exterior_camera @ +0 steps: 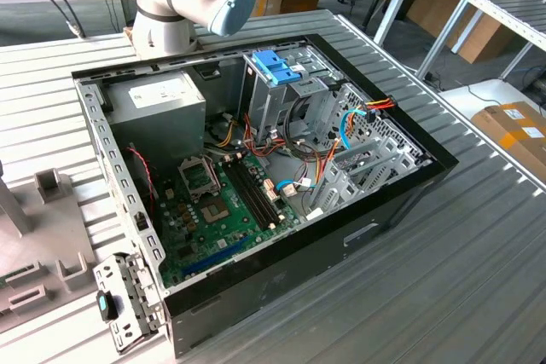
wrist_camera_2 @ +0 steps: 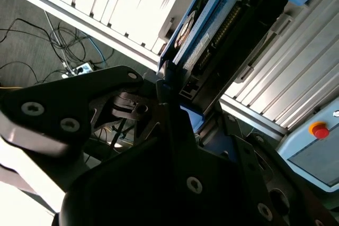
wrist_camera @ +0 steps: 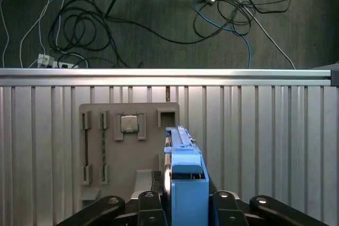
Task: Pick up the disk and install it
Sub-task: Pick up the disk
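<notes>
The picking-up looks done and the carrying is in hand. The disk [wrist_camera: 185, 175] sits in the gripper [wrist_camera: 184, 205], seen edge-on in the first wrist view with its blue bracket facing the camera. The jaws are closed on it, one black finger [wrist_camera: 157, 179] pressed to each side. They stand only as far apart as the thin body of the disk, with no slack that I can make out. In the second wrist view the disk juts out past the fingers, and its printed label runs along one face.

Beneath it lie the slatted metal table [wrist_camera: 265, 130] and a grey fixture tray [wrist_camera: 106, 152] with a processor chip [wrist_camera: 128, 124] in one pocket. The disk seems lifted clear of the tray, though I cannot tell how high.

In the exterior view the open computer case [exterior_camera: 401, 185] fills the middle of the table. The metal drive cage [exterior_camera: 294, 104], topped by its blue latch [exterior_camera: 277, 66], stands at about one o'clock from the case's centre. The grey power-supply box [exterior_camera: 162, 104] is at about eleven o'clock. A tray like the one under the gripper lies well apart from the cage, at about eight o'clock.

As I judge it, installing calls for a firm, unslipping hold across that gap. It also calls for the disk to be squared to the cage's opening, so the bracket rails enter straight rather than catching on the loose cables [exterior_camera: 303, 172] beside it.
</notes>
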`<state>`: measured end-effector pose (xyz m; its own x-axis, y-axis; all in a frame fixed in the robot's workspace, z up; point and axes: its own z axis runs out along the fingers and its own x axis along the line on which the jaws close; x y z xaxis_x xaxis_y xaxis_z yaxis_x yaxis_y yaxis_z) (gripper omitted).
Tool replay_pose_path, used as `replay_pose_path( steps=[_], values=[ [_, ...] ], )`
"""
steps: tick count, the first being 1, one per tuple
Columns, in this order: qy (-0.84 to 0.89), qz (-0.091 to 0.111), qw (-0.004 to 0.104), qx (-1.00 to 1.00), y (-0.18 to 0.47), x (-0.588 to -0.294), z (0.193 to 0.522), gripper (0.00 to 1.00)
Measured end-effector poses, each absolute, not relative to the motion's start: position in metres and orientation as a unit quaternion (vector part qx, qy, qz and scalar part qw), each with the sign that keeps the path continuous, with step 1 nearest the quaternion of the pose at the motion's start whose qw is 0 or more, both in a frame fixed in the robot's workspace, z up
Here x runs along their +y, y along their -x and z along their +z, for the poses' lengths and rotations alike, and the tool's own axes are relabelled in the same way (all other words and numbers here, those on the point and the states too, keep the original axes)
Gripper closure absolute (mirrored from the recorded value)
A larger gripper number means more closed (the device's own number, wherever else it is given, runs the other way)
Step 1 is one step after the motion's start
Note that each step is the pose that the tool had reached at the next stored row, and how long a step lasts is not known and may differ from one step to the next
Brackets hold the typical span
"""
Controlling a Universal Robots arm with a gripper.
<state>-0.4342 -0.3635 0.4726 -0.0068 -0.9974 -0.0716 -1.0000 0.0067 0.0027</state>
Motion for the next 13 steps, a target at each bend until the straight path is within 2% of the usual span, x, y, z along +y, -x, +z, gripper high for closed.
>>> replay_pose_path(
  steps=[13],
  values=[
    [0.704, 0.026, 0.024, 0.709, 0.433, -0.364, 0.487, 0.63]
  ],
)
